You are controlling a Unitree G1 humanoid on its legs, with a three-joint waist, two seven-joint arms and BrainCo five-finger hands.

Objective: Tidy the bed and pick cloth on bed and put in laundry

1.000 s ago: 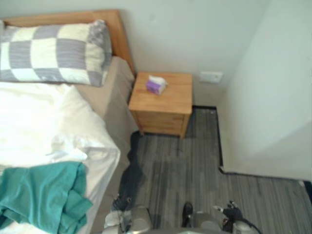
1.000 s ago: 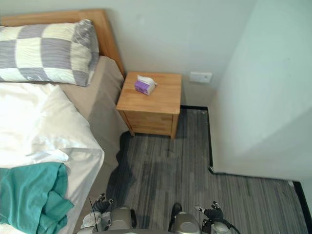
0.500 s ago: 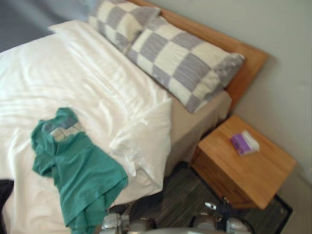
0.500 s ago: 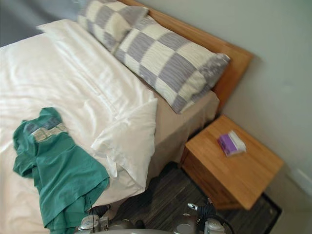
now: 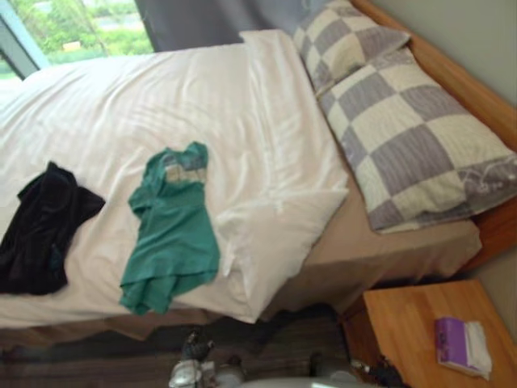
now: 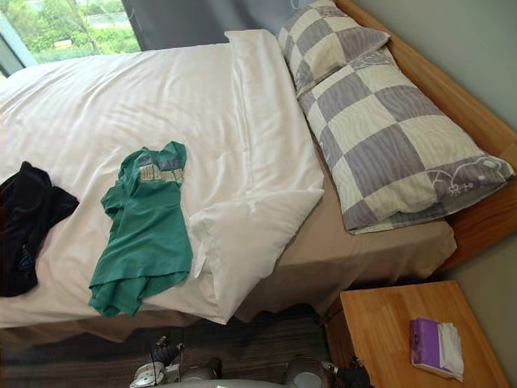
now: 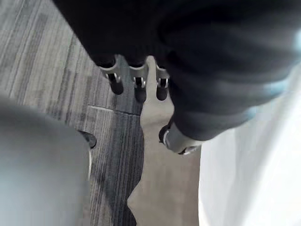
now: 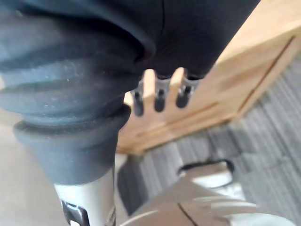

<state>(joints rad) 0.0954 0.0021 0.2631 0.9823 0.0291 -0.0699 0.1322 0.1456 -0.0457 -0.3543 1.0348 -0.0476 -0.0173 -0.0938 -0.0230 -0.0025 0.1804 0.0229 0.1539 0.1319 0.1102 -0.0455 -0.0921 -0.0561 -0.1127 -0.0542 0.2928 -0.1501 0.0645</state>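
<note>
Now green shirt (image 6: 145, 234), black cloth (image 6: 24, 218) lie apart on bed (image 6: 121, 97); left hand (image 7: 139, 84), right hand (image 8: 160, 98) fingers loose, empty.

Bed (image 6: 380, 259): white duvet (image 6: 121, 97) spread flat, its near corner folded back off the beige sheet.
Green cloth (image 6: 145, 234): crumpled shirt lying on the duvet, close to the bed's near edge.
Black cloth (image 6: 24, 222): bunched garment on the duvet, left of the green cloth and not touching it.

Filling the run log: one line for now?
green shirt: on bed | black cloth: on bed | left hand: open, empty | right hand: open, empty
</note>
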